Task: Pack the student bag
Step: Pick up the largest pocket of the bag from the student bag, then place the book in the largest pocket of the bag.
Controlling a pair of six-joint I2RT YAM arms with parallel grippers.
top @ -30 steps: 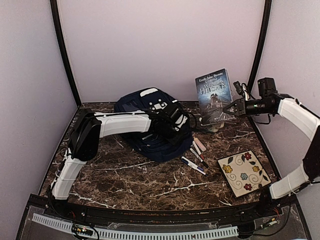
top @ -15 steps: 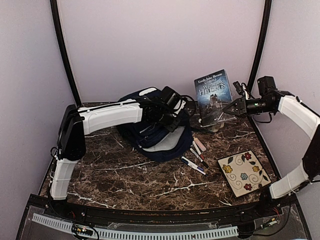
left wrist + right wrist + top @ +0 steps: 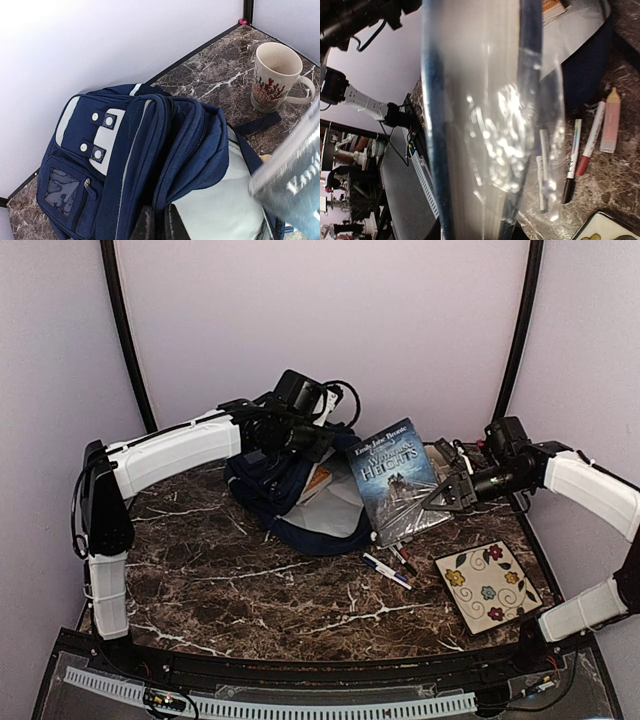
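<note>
Student bag (image 3: 285, 490): navy fabric, grey lining, near table's far edge; mouth partly hidden.
Left gripper (image 3: 159, 214): pinched shut on bag's rim.
Right gripper (image 3: 438, 497): clamped glossy film-wrapped book (image 3: 393, 480), blurred up close.

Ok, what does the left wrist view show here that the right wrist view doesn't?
Left wrist only: the mug standing upright on the table, and the white slotted patch on the front of the student bag. Right wrist only: the markers lying on the marble and a corner of the plate. Both: the plastic-wrapped book and the bag's light grey lining.
</note>
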